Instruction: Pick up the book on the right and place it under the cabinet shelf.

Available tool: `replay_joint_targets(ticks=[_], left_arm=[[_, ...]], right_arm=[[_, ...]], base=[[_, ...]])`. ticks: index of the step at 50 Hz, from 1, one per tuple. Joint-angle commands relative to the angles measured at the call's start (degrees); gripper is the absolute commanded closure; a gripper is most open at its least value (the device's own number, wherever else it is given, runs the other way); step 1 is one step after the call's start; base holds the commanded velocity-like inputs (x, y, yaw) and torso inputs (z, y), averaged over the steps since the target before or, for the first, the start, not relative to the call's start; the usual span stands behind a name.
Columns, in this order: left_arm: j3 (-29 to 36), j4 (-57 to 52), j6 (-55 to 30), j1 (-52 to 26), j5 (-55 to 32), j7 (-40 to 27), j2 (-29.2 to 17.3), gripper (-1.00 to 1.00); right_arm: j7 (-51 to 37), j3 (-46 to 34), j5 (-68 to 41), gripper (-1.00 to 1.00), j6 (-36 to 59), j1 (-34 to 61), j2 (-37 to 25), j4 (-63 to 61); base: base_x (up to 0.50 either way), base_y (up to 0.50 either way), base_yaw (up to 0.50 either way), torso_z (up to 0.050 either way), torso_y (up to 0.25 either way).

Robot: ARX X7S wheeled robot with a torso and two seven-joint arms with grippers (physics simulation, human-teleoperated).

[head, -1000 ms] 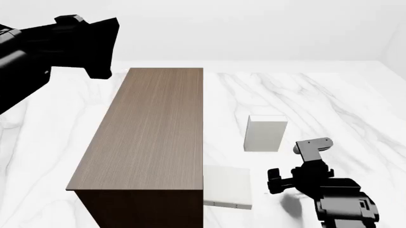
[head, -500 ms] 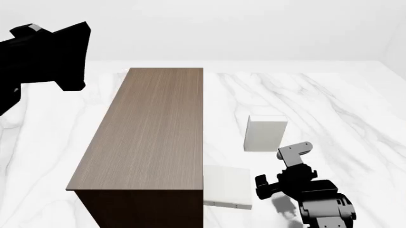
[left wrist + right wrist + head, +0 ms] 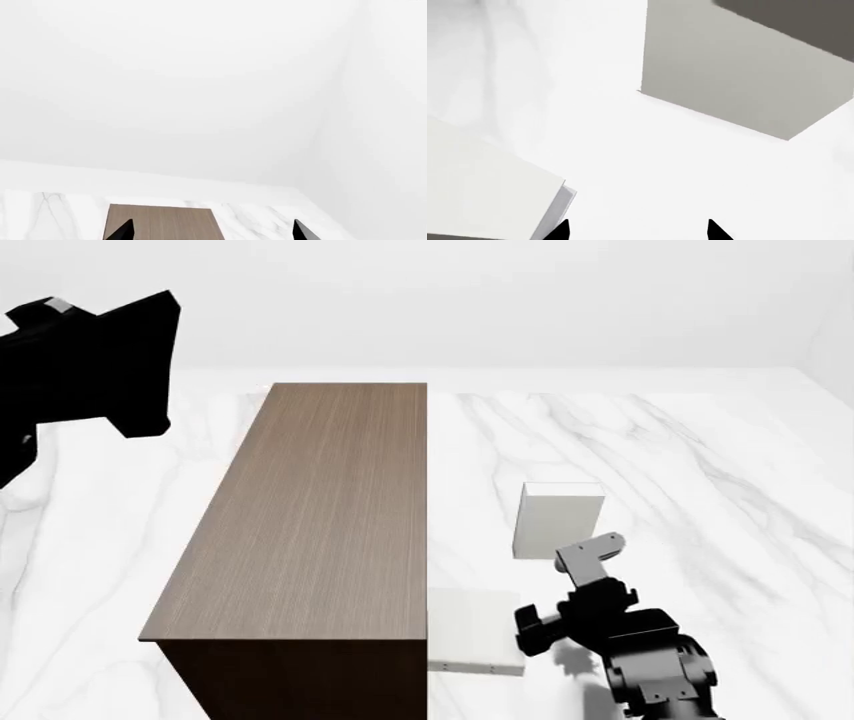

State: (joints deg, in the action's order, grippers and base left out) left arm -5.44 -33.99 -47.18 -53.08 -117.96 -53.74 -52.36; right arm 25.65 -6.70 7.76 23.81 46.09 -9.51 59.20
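Observation:
The book on the right [image 3: 558, 522] is pale grey with a whiter top edge and stands on the marble table, apart from the cabinet shelf [image 3: 314, 520]. A second, alike book [image 3: 470, 632] lies flat against the cabinet's right side. My right gripper [image 3: 561, 590] is open and empty, just in front of the right book, between the two books. The right wrist view shows its two fingertips [image 3: 560, 231] apart, one grey book face [image 3: 740, 75] and another pale book corner [image 3: 487, 190]. My left gripper [image 3: 212, 232] is open, high above the cabinet top [image 3: 160, 222].
The white marble table [image 3: 694, 460] extends right of and behind the books. My left arm [image 3: 94, 360] hangs high at the far left. A white wall rises behind the table.
My right gripper has moved left and towards the two books, now close in front of the right book. My left arm has shifted further left.

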Motion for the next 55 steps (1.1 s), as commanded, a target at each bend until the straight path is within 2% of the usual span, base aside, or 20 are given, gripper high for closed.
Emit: replay_joint_targets(ticks=[1,55], left_arm=[[-0.28,-0.21,0.35,0.49,0.06,0.06,-0.09,-1.0],[1.16,0.28,0.71,-0.47,0.87,0.68,-0.1,-1.0]], right_arm=[[1.01,-2.4,1.12,-1.0,-7.17,3.87,2.2,13.19],[5.48,-11.21,-4.23,-1.0,-9.13,6.34,9.21,15.67]], base=[[0.0,0.0,0.0,0.0,0.0],[0.0,0.0,0.0,0.0,0.0]])
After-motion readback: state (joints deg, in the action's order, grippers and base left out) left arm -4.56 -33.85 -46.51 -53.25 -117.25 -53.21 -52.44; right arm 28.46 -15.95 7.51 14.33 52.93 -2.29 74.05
